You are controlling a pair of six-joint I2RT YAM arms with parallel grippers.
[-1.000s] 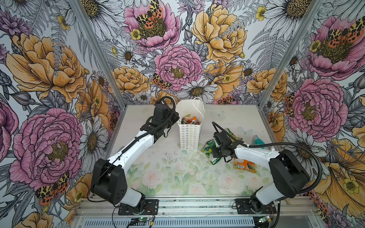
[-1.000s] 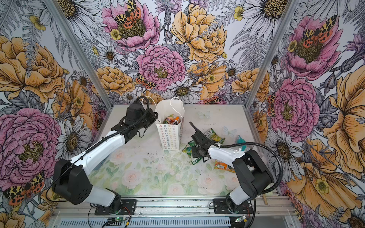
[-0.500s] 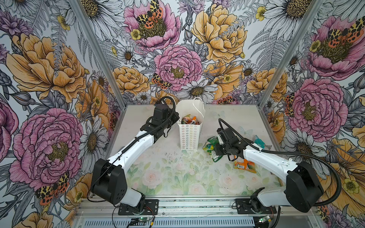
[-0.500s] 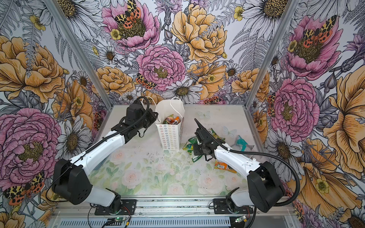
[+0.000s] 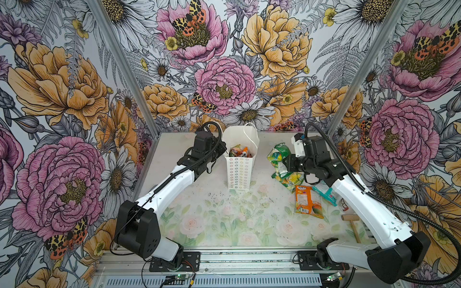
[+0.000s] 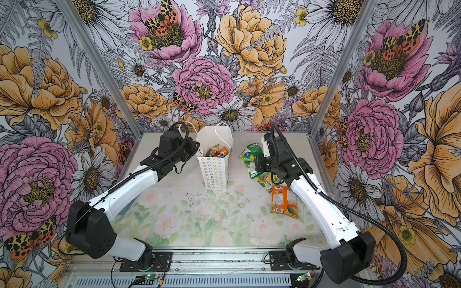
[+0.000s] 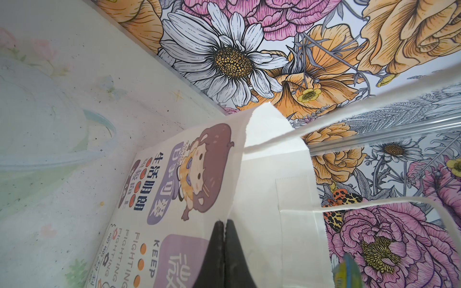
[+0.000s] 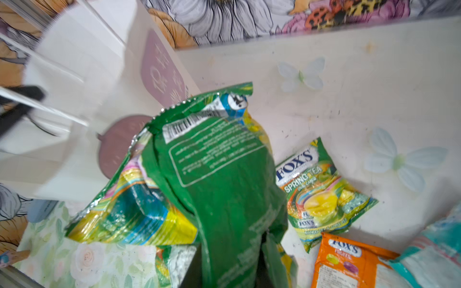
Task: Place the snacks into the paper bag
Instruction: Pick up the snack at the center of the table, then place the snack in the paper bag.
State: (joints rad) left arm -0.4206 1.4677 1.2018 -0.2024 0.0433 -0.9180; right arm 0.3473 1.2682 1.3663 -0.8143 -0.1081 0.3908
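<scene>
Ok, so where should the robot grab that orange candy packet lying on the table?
Best guess: the orange packet lies flat, so come straight down and pinch its front short edge, the one with the fruit picture. That end is free; the far end crowds the yellow-green packet and teal packet.

Green packet (image 8: pixel 224 174), crumpled, is being gripped by right pincer (image 8: pixel 230 264); Spring Tea packet (image 8: pixel 321 194) and orange packet (image 8: pixel 349 261) are lying on bench (image 8: pixel 374 99); paper bag (image 8: pixel 74 74) is standing beside.

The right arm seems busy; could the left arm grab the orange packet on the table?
Probably not: its pincer is shut on the paper bag, which stands between it and the orange packet.
</scene>
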